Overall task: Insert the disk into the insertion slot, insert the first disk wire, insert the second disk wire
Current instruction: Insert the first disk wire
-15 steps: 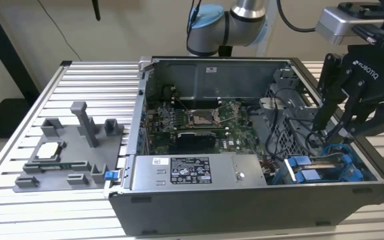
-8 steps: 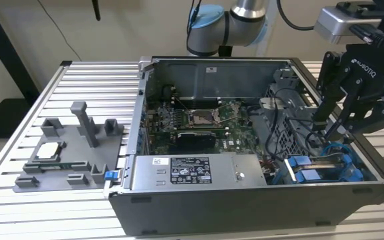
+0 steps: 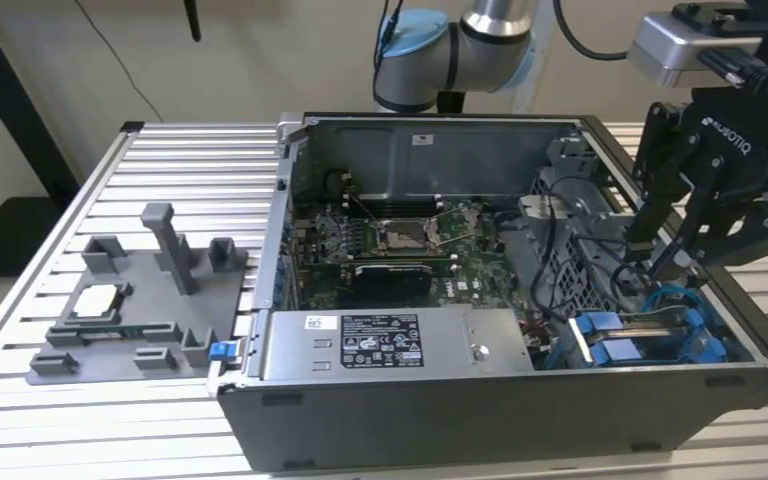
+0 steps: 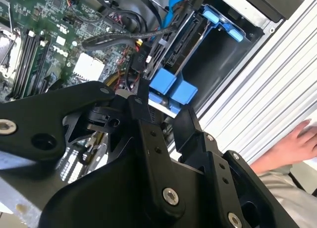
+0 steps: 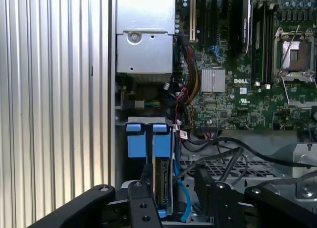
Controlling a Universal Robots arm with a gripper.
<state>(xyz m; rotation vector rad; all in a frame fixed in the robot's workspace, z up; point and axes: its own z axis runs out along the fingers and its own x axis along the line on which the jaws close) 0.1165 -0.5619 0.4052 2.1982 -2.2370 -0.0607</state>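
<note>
Right now the claw (image 5: 173, 171) is hanging with fingers apart astride the disk (image 5: 162, 183), which is sitting in the slot (image 5: 121, 158). I reckon the loose black cables (image 5: 218, 158) crowding close could snag a finger.

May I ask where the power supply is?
The power supply sits inside the case along its near wall, beside the blue carriers, on the exterior view's left of them.

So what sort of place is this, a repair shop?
More likely a robotics lab or test bench: an open computer case sits on a slatted metal table, a robot arm holds its pincer over the drive cage, and a grey parts fixture lies beside the case.
</note>
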